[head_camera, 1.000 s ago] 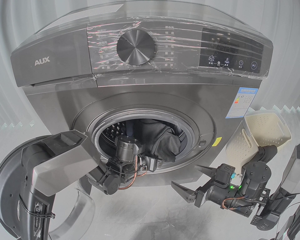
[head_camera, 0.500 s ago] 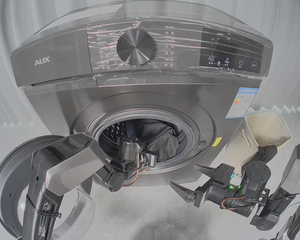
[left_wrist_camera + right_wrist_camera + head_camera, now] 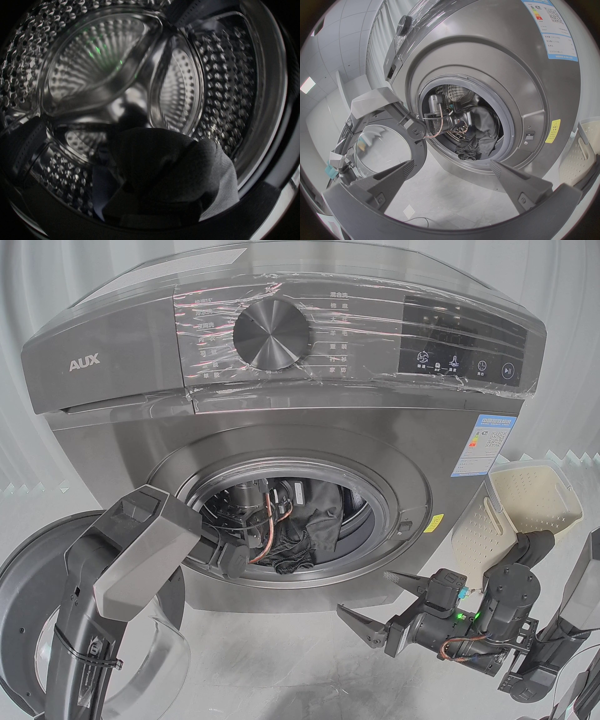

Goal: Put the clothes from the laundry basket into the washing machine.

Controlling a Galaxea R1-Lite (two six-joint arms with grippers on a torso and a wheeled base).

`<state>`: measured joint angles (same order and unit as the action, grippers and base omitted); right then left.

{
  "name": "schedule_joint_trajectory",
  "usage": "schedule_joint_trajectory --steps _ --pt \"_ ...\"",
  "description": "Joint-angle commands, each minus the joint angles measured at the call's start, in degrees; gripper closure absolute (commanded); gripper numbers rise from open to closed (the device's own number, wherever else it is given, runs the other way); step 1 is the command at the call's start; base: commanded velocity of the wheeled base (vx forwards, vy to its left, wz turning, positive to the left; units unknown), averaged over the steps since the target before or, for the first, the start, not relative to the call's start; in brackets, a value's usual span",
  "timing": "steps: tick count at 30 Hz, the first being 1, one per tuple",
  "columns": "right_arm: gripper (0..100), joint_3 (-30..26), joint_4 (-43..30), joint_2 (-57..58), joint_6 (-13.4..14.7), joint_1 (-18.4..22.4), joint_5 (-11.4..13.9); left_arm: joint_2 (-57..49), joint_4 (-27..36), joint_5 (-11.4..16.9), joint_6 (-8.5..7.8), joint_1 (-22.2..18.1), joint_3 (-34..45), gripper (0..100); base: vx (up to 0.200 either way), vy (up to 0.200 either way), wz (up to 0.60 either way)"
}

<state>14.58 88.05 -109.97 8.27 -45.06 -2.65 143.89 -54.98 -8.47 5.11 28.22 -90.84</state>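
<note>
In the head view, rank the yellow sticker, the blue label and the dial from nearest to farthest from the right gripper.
1. Yellow sticker, low on the front of the washing machine, just above the right gripper.
2. Blue label, higher, at the front's right edge.
3. Dial, highest, near the top.

In the head view, the round opening (image 3: 400,502) of the washing machine (image 3: 112,446) is mostly blocked. The left arm (image 3: 144,546) enters from 8 o'clock and its wrist fills the 9-to-12 part, while dark clothes (image 3: 319,515) hang from the centre down to 6. A gap lies open at 3 o'clock, beside the rim. The open door (image 3: 25,615) stands at 8 o'clock of the opening and the basket (image 3: 531,496) at 3. Bare floor (image 3: 281,659) spreads before the machine around the right gripper (image 3: 361,591), whose jaws are spread wide.
</note>
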Motion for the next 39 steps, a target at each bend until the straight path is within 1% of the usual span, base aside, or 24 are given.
schedule_joint_trajectory --steps 1,6,7,10,13,15,18,19,22,24,25,28,32,37,39 --pt "0 0.1 0.0 -0.1 0.0 -0.1 0.0 5.4 -1.0 -2.4 0.08 -1.6 -9.6 100 0.000 0.000 0.00" --pt "0 0.1 0.0 -0.2 -0.1 -0.1 0.0 6.9 -0.9 -4.1 0.08 -2.6 -13.6 100 0.000 0.000 0.00" --pt "0 0.1 0.0 -0.2 -0.1 -0.1 0.0 6.8 -0.9 -4.1 -0.01 -2.8 -13.5 0 0.000 0.000 0.00" --pt "0 0.1 0.0 -0.2 0.0 -0.1 0.0 6.4 -1.0 -4.1 0.17 -2.8 -11.7 0 0.000 0.000 0.00" --pt "0 0.1 0.0 -0.2 0.0 -0.1 0.0 2.4 -0.7 -3.6 0.69 -2.2 -2.8 0 0.000 0.000 0.00" --pt "0 0.1 0.0 -0.2 0.0 -0.1 0.0 0.0 -0.4 -2.8 0.61 -1.6 1.7 0 0.000 0.000 0.00" --pt "0 0.1 0.0 -0.2 0.0 -0.1 0.0 -3.0 0.7 -0.8 0.34 -0.4 8.7 0 0.000 0.000 0.00" --pt "0 0.1 0.0 -0.2 0.0 -0.1 0.0 -3.4 0.8 -0.5 0.25 -0.3 9.4 0 0.000 0.000 0.00" --pt "0 0.1 0.0 -0.2 0.0 -0.1 0.0 -6.5 2.4 2.5 -0.10 0.7 16.6 0 0.000 0.000 0.00" --pt "0 0.1 0.0 -0.2 0.0 -0.1 0.0 -6.9 2.4 3.1 -0.45 0.9 18.2 0 0.000 0.000 0.00" --pt "0 0.1 0.0 -0.2 0.0 -0.2 0.0 -6.9 2.4 3.6 -1.06 0.9 19.5 0 0.000 0.000 0.00" --pt "0 0.1 0.0 -0.2 0.0 -0.2 0.0 -6.2 2.1 3.8 -2.21 1.0 20.4 0 0.000 0.000 0.00" --pt "0 0.1 0.0 -0.2 0.0 -0.2 0.0 -3.9 1.0 3.8 -2.38 1.7 21.1 0 0.000 0.000 0.00" --pt "0 0.1 0.0 -0.1 0.0 -0.2 0.0 -1.2 -0.7 3.7 -3.44 1.7 20.7 0 0.000 0.000 0.00" --pt "0 0.1 0.0 -0.1 0.0 -0.2 0.0 -1.0 -0.8 3.8 -3.53 1.7 20.6 0 0.000 0.000 0.00"
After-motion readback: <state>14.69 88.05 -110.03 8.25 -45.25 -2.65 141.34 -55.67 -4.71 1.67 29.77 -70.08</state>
